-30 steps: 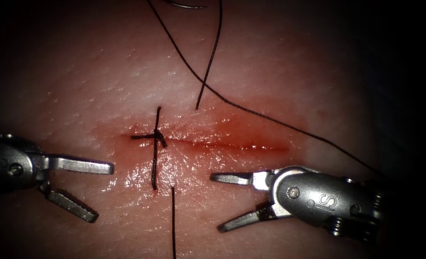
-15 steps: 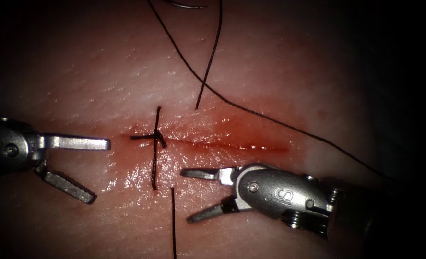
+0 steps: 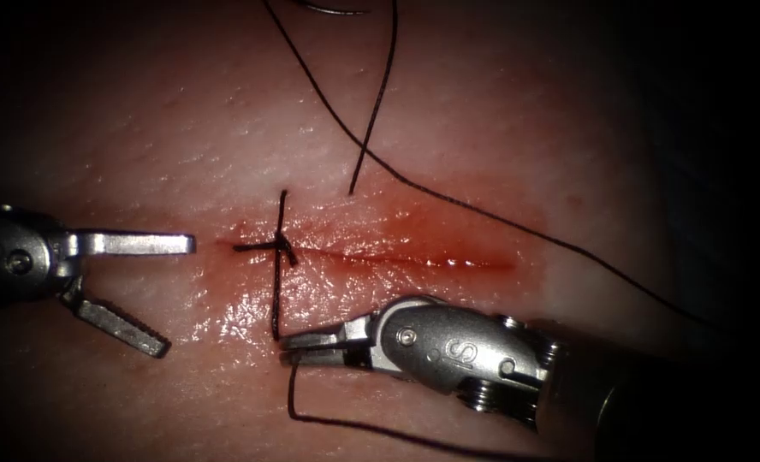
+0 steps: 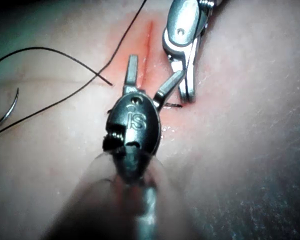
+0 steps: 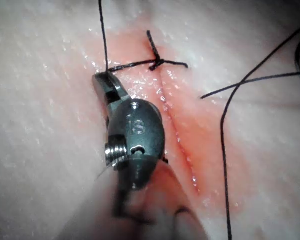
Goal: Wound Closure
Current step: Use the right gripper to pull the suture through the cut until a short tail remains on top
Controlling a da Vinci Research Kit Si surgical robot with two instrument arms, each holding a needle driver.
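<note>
The right steel hand (image 3: 290, 349) is closed on the dark thin thread (image 3: 293, 402) below the red cut (image 3: 397, 257) in the pale pink tissue (image 3: 183, 128), beside the knotted stitch (image 3: 279, 248). The left steel hand (image 3: 170, 295) stands wide and holds nothing. The curved thin needle (image 3: 337, 11) lies on the tissue at the top edge, mostly cut off.

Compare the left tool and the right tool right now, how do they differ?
The left tool has its jaws spread open and holds nothing; the right tool has its jaws shut on the thread near the stitch. The left tool sits left of the cut, off the red fluid; the right tool lies below the cut. Both are needle drivers over the tissue.
</note>
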